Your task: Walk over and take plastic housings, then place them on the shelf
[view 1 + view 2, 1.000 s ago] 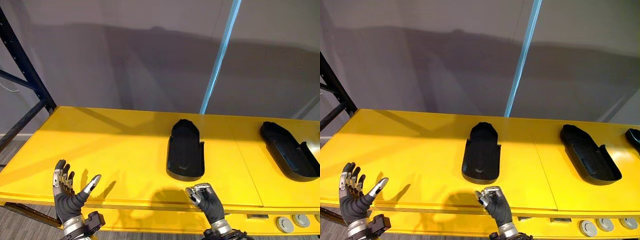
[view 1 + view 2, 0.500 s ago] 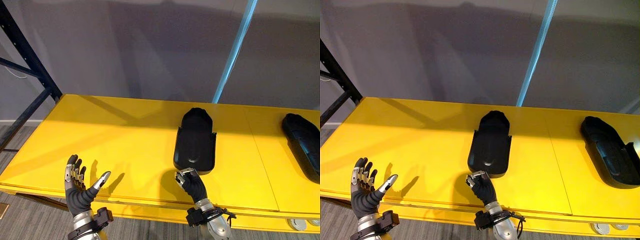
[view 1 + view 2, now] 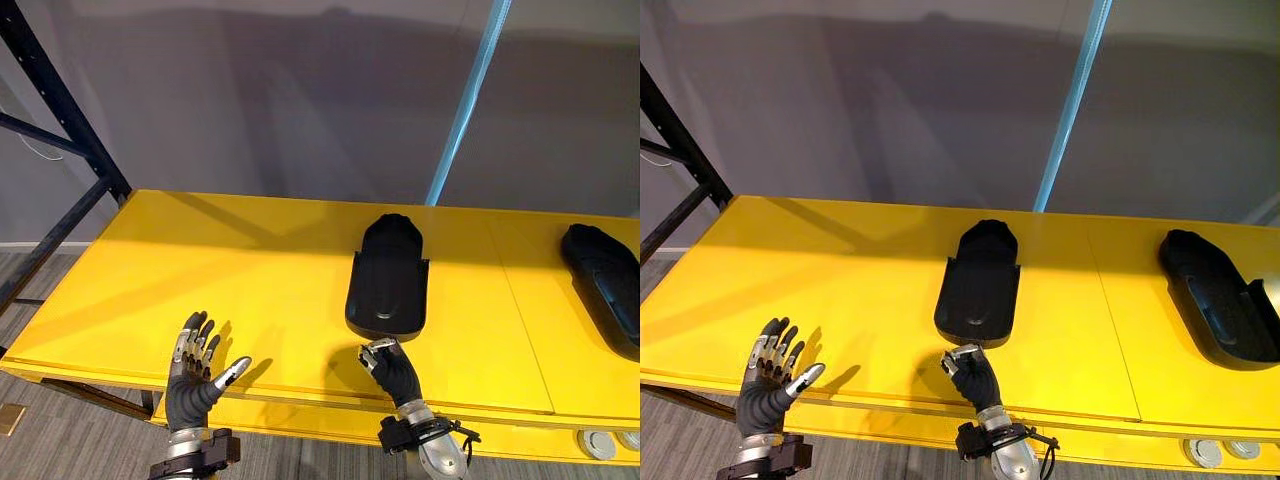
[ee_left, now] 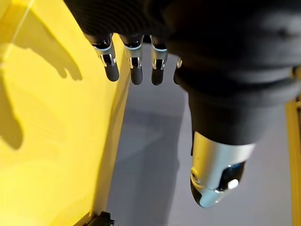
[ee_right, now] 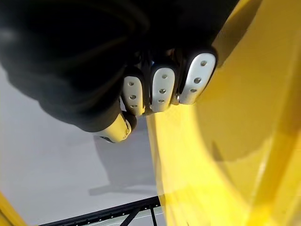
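Note:
A black plastic housing [image 3: 387, 277] lies lengthwise in the middle of the yellow table [image 3: 250, 280]. A second black housing [image 3: 1218, 298] rests further right. My right hand [image 3: 388, 367] hovers just in front of the middle housing's near end, fingers [image 5: 161, 88] curled into a fist and holding nothing. Over the table's front edge on the left, my left hand [image 3: 195, 372] is raised with its fingers [image 4: 134, 59] straight and spread, thumb out to the side.
A dark blue rack post [image 3: 70, 115] with a cross brace stands at the table's far left. A light blue strip [image 3: 465, 100] runs up the grey wall behind. Round silver discs [image 3: 1205, 453] sit below the table's front right edge.
The camera has moved, so the view has shifted. My left hand has moved right and nearer the table's front edge. My right hand has stayed curled in front of the middle housing.

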Controlling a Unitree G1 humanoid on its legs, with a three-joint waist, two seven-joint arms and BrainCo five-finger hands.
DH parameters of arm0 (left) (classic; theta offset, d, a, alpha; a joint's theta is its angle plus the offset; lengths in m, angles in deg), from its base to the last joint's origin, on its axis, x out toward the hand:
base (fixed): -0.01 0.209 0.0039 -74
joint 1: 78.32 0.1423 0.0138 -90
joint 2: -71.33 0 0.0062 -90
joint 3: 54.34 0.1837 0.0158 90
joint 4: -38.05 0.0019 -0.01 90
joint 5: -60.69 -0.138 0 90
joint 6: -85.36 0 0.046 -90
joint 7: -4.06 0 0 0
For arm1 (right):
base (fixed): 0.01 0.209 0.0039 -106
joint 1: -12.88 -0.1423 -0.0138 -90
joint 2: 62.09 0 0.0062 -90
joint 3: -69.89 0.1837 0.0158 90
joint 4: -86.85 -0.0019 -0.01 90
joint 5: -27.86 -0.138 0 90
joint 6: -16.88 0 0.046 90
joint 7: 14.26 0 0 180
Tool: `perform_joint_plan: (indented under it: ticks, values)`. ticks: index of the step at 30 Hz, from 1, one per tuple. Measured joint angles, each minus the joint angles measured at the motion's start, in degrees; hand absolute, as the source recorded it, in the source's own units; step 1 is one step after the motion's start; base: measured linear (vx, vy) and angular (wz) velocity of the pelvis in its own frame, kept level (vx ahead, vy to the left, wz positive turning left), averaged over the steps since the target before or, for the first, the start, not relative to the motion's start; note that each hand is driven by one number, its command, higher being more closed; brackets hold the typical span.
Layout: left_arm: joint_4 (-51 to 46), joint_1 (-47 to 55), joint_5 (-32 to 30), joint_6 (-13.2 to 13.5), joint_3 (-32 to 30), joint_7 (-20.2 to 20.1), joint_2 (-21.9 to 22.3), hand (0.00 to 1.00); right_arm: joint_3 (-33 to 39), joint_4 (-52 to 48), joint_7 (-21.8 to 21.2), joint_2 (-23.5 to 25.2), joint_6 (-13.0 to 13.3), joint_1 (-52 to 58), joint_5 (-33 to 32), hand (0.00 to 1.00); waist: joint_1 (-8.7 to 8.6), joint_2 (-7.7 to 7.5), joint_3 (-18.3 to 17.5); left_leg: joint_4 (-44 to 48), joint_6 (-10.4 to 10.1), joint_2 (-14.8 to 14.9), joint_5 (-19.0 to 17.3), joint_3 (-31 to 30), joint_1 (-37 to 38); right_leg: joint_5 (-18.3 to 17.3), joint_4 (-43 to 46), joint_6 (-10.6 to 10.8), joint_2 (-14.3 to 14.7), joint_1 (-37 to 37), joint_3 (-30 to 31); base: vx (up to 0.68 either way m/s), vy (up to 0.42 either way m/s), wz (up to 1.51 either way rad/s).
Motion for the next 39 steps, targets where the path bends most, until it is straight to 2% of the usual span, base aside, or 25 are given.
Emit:
perform_joint_plan:
  ticks: [1, 4, 7, 9, 10, 13, 15, 16, 17, 18, 19, 21, 23, 25, 26, 27, 28, 29, 30, 31, 33, 35, 36, 38, 39]
  values:
    - [0.00, -0.05, 0.00, 0.00, 0.16, -0.02, -0.15, 0.00, 0.20, -0.01, -0.21, 0.00, 0.00, 0.08, 0.00, 0.00, 0.00, 0.00, -0.10, 0.03, 0.00, 0.00, 0.03, 0.09, 0.02, 0.00, -0.02, 0.00, 0.00, 0.00, 0.04, 0.00, 0.000, 0.00]
    - [-0.09, -0.71, 0.01, -0.03, 2.24, -0.34, -1.29, 0.00, 3.69, -2.78, -1.04, 0.02, -0.02, 1.76, -0.02, 0.00, 0.05, -0.06, -0.79, 0.25, -0.02, 0.00, 0.16, 0.37, 0.40, 0.00, -0.09, 0.00, -0.01, 0.22, 0.21, 0.00, 0.006, -0.02]
    - [-0.15, -2.45, 0.01, -0.12, 3.84, -1.08, -2.02, 0.00, 12.42, -11.90, -0.43, 0.32, 0.02, 3.46, 0.08, 0.00, -0.47, -0.08, -1.70, 0.24, -0.05, 0.02, 0.13, 1.51, 1.25, 0.01, 0.00, -0.01, 0.01, 0.61, 1.30, -0.01, 0.012, -0.15]
    - [-0.29, -4.64, 0.00, -0.12, 4.31, -1.25, -2.29, 0.00, 23.69, -17.57, 1.89, 0.27, 0.72, 2.66, 0.26, 0.00, -0.97, -0.22, -2.70, 0.23, -0.79, 0.47, -0.49, 4.34, 2.52, 0.30, 0.17, -0.20, 0.45, 0.58, 4.04, -0.04, 0.012, -0.53]
    - [-0.30, -5.02, -0.01, -0.12, 4.25, -1.22, -2.31, 0.00, 26.30, -18.20, 2.59, 0.25, 1.04, 1.89, 0.29, 0.00, -1.33, -0.22, -2.92, 0.23, -0.95, 0.64, -0.69, 5.19, 2.87, 0.43, 0.19, -0.25, 0.63, 0.58, 4.85, -0.05, 0.010, -0.75]
    - [-0.60, -5.95, -0.07, -0.10, 2.09, -0.83, -2.15, 0.00, 35.22, -18.98, 7.33, -0.68, 2.20, -0.93, 2.78, 0.00, -1.98, -0.32, -3.77, 2.32, -0.74, 2.63, -4.07, 13.34, 5.04, 1.23, 0.05, -0.78, 3.16, -0.08, 13.05, -0.07, -0.010, -1.31]
    - [-0.60, -6.69, -0.17, -0.08, 1.04, -0.08, -1.82, 0.00, 35.72, -18.77, 8.97, -1.86, 2.40, -1.01, 3.54, 0.00, -2.38, -0.33, -3.79, 11.50, -1.00, 4.43, -8.91, 15.60, 2.27, 1.60, 0.33, -1.04, 4.41, -0.90, 16.87, -0.04, -0.048, -1.21]
    - [-0.60, -7.53, -0.34, -0.08, 0.14, 0.27, -1.20, 0.00, 35.48, -17.65, 9.72, -3.47, 2.54, -1.37, 4.29, 0.00, -2.30, 0.41, -3.77, 21.26, -0.89, 5.98, -12.92, 12.53, -1.42, 2.47, 1.00, -1.72, 6.10, -1.85, 19.69, 0.00, -0.052, -1.28]
    - [-0.64, -8.16, -0.79, -0.08, -0.87, 0.62, -0.58, 0.00, 35.40, -15.62, 9.93, -4.64, 2.55, -2.18, 4.67, 0.00, -1.86, 0.88, -3.50, 26.35, -2.20, 6.39, -15.02, 5.82, -3.08, 2.82, 1.38, -1.79, 7.48, -2.19, 22.22, 0.03, -0.016, -1.72]
    - [-0.66, -8.79, -1.19, -0.06, -1.83, 1.44, 0.18, 0.00, 35.30, -13.57, 10.00, -5.98, 2.52, -2.50, 4.84, 0.00, -1.20, 2.24, -3.24, 29.26, -4.95, 6.36, -17.71, -2.73, -2.64, 3.02, 2.11, -1.78, 9.51, -2.49, 25.18, 0.04, 0.052, -1.52]
    - [-0.67, -9.44, -1.27, -0.03, -2.45, 1.89, 0.78, 0.00, 35.84, -13.40, 9.86, -6.38, 2.50, -1.08, 4.99, 0.00, -1.72, 3.68, -3.25, 29.32, -5.66, 6.22, -19.86, -7.57, -1.77, 2.68, 3.76, -1.50, 10.82, -3.26, 26.45, 0.03, 0.089, -1.05]
    - [-0.67, -12.20, -1.39, 0.09, -2.39, 2.41, 0.88, 0.00, 37.67, -13.44, 9.34, -4.62, 2.43, 3.40, 4.97, 0.00, -3.82, 3.85, -3.04, 27.72, -4.65, 5.35, -20.79, -9.00, -1.38, 1.37, 7.85, -0.74, 10.94, -6.30, 27.30, -0.05, 0.124, -0.35]
    - [-0.65, -15.10, -2.65, 0.29, -2.12, 2.92, 0.85, 0.00, 37.99, -14.12, 8.10, -0.62, 1.93, 8.13, 4.94, 0.00, -3.87, 2.48, -1.67, 26.57, -3.48, 4.20, -20.35, -7.17, -0.15, 1.37, 9.76, -0.17, 10.65, -7.49, 29.91, -0.09, 0.088, -0.61]
    - [-0.69, -16.10, -4.24, 0.82, -0.70, 3.63, 0.73, 0.00, 36.11, -16.39, 6.99, 1.84, 1.87, 11.65, 4.85, 0.00, -3.75, 1.67, -1.20, 27.35, -2.26, 4.27, -20.82, -2.48, -0.03, 4.10, 7.84, 1.08, 10.60, -7.74, 32.47, -0.20, 0.134, -1.32]
    - [-0.77, -16.80, -5.76, 0.93, -0.10, 4.10, 0.59, 0.00, 33.35, -17.05, 6.83, 2.39, 1.85, 10.05, 4.88, 0.00, -2.84, 1.71, -1.07, 27.16, -0.16, 6.07, -20.24, 4.00, -0.42, 14.23, -0.90, 2.18, 10.53, -7.36, 30.47, -0.29, 0.096, -1.81]
    - [-0.69, -17.44, -5.79, 1.00, -0.21, 4.11, 0.83, 0.00, 32.30, -17.00, 6.81, 2.43, 1.86, 8.80, 4.96, 0.00, -2.24, 1.61, -0.67, 26.99, 0.18, 6.77, -19.89, 6.49, -0.90, 14.14, -1.40, 1.71, 10.37, -7.63, 25.37, -0.26, 0.035, -1.88]
    - [-0.32, -18.32, -5.77, 0.99, -0.26, 4.17, 0.88, 0.00, 31.61, -16.78, 6.82, 2.41, 1.86, 7.64, 4.99, 0.00, -1.89, 1.45, -0.21, 27.09, 0.28, 7.67, -19.62, 8.37, -0.96, 12.06, 1.61, 0.20, 9.79, -8.08, 18.84, -0.16, 0.028, -1.41]
    - [0.14, -19.07, -5.67, 0.96, -0.44, 4.28, 1.07, 0.00, 30.76, -14.83, 6.83, 2.34, 1.88, 4.88, 5.24, 0.00, -0.93, 2.08, 0.25, 26.90, 0.22, 9.63, -18.88, 12.12, -0.76, 5.23, 8.94, -2.40, 8.33, -8.40, 9.92, -0.12, 0.066, -1.71]
    - [0.05, -19.14, -5.65, 0.98, -1.33, 4.28, 1.08, 0.00, 30.64, -11.27, 6.93, 2.18, 1.82, 1.42, 5.87, 0.00, 0.23, 2.05, 0.25, 26.72, 0.02, 11.33, -18.31, 15.46, -0.13, -0.48, 15.78, -1.55, 5.66, -7.60, 5.87, -0.10, 0.064, -1.62]
    - [0.13, -19.14, -5.57, 0.98, -1.82, 4.28, 1.09, 0.00, 30.68, -9.51, 7.01, 1.93, 1.74, -0.07, 6.49, 0.00, 0.50, 2.06, 0.25, 26.79, -0.06, 11.90, -18.05, 16.47, -0.03, -2.55, 18.50, -1.38, 3.92, -6.75, 4.80, -0.09, -0.034, -1.18]
    - [0.45, -19.14, -5.39, 0.99, -2.97, 4.40, 1.17, 0.00, 30.72, -5.44, 7.07, 1.24, 1.07, -2.30, 6.85, 0.00, 1.04, 1.93, 0.18, 26.69, -1.50, 13.70, -16.89, 18.57, 0.00, -6.69, 25.58, -0.52, -2.56, -3.33, 2.56, -0.10, -0.189, -0.70]
    - [1.13, -19.05, -4.37, 0.98, -3.18, 4.96, 0.96, 0.00, 30.60, -3.27, 6.80, 1.25, 0.36, -2.31, 6.83, 0.00, 1.76, 1.42, -0.12, 25.30, -3.56, 14.84, -15.00, 19.75, -0.07, -6.67, 27.00, -0.18, -6.12, -0.42, 2.93, -0.11, -0.368, -0.48]
    - [1.28, -19.05, -4.31, 0.95, -3.19, 5.30, 0.97, 0.00, 30.59, -2.25, 6.48, 1.25, -0.19, -2.31, 6.77, 0.00, 1.80, 0.81, -0.48, 24.28, -4.87, 15.52, -13.56, 19.99, -0.50, -7.21, 24.92, 0.85, -6.88, 0.89, 3.36, -0.08, -0.359, -0.29]
    - [1.27, -19.07, -4.40, 0.94, -3.10, 5.39, 1.57, 0.00, 30.57, -0.47, 6.35, 0.75, -0.42, -1.78, 6.65, 0.00, 1.66, 0.53, -0.76, 20.90, -7.06, 16.06, -10.31, 20.04, -1.21, -10.16, 19.73, 5.44, -4.83, 1.09, 2.69, -0.07, -0.430, -0.36]
    - [1.26, -19.03, -4.57, 0.90, -2.67, 5.58, 2.73, 0.00, 30.24, 0.14, 6.12, -0.10, -0.87, -1.15, 6.64, 0.00, 1.74, 0.93, -1.01, 18.15, -7.99, 16.93, -8.07, 20.24, -1.52, -11.21, 15.24, 4.96, -2.99, 1.69, 2.64, -0.07, -0.458, -0.51]
